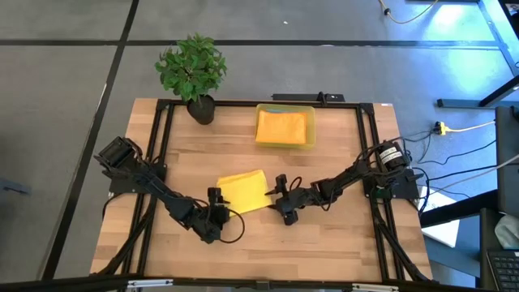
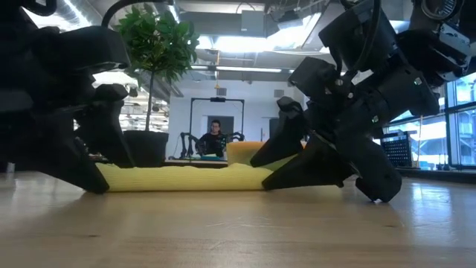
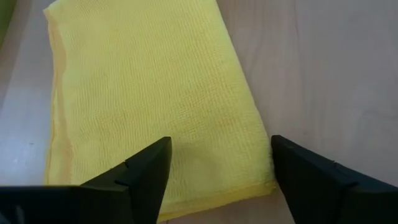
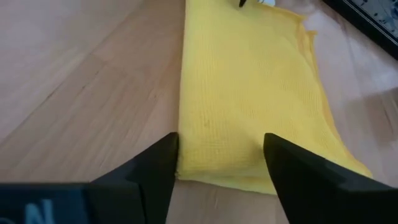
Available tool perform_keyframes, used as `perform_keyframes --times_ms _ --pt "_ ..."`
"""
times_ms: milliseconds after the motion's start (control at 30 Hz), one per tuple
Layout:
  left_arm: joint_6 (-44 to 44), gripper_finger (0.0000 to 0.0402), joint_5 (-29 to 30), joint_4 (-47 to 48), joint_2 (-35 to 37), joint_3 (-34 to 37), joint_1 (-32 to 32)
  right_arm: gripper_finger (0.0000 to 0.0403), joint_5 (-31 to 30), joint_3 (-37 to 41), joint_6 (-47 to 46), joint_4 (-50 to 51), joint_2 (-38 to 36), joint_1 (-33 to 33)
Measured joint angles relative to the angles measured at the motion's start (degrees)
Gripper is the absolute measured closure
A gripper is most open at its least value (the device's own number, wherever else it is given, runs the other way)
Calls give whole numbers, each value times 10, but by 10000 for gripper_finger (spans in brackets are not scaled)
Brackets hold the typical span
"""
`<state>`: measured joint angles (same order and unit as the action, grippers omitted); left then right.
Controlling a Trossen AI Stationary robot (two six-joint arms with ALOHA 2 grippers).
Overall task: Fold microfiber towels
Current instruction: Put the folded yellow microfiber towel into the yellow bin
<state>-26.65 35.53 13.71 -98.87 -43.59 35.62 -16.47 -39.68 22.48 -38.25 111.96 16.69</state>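
On wood-grain table (image 1: pixel 324 235): folded yellow waffle-weave towel (image 1: pixel 243 191), rectangular, flat.

Bright overhead light; low view backlit, arms silhouetted.

The high view looks straight down on the whole wooden table (image 1: pixel 324 235) from well above, taking in both arms and the surrounding floor. The low view sits at table-top height and faces level across the surface into the room behind. Each wrist view looks forward and down past its own arm's two dark fingers, close to the table. All four views share the folded yellow towel (image 1: pixel 243 191) (image 2: pixel 186 177) (image 3: pixel 149 93) (image 4: pixel 249 93) at mid-table. The high and low views also share the potted plant (image 1: pixel 192 69) (image 2: pixel 152 52).
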Motion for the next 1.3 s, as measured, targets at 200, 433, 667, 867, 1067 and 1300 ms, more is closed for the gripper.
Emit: perform_keyframes --times_ms 200,433,667,867,1067,1300 --pt "1 190 -1 8 -1 1 0 212 -10 0 1 7 2 -4" --pt "4 283 0 24 -1 2 -6 279 -10 0 2 9 2 -4" --pt "2 393 19 31 -2 3 -34 388 -16 0 2 10 1 0" --pt "57 400 28 96 1 -62 -53 396 -49 3 2 33 -39 13" --pt "113 401 85 195 25 -154 -66 397 -99 2 -17 117 -137 28" --pt "216 401 105 200 67 -196 -122 397 -149 1 -26 211 -263 28"
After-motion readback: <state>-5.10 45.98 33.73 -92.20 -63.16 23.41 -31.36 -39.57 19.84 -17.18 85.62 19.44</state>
